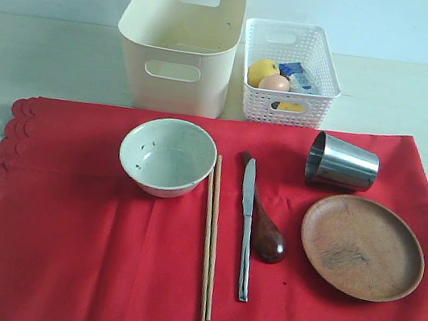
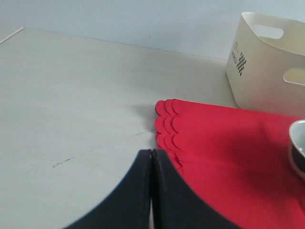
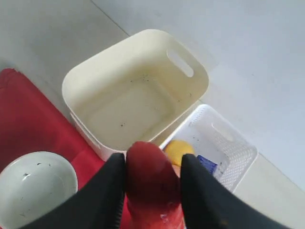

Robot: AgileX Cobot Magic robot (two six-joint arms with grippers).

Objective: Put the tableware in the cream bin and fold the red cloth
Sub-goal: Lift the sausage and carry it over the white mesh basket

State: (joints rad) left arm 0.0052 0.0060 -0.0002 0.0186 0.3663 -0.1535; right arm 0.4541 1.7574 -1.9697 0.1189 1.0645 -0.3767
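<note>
Right gripper [image 3: 152, 161] clamps a red rounded item [image 3: 148, 174] near the cream bin [image 3: 138, 95], likely for drop-off. Left gripper [image 2: 151, 160] is closed and empty, parked beside the red cloth [image 2: 228, 138].

Left gripper [image 2: 151, 155], jaws pressed together, over the pale table [image 2: 71, 95] beside the scalloped edge of the red cloth [image 2: 228, 152]; cream bin [image 2: 267, 76] and bowl [image 2: 298, 148] rim beyond.

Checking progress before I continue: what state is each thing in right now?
cream bin: upright, empty
red cloth: spread, unfolded
bowl: upright, empty
steel cup: on its side
wooden plate: flat, empty
white basket: holds food
left gripper: shut, empty
right gripper: shut on a red object
</note>
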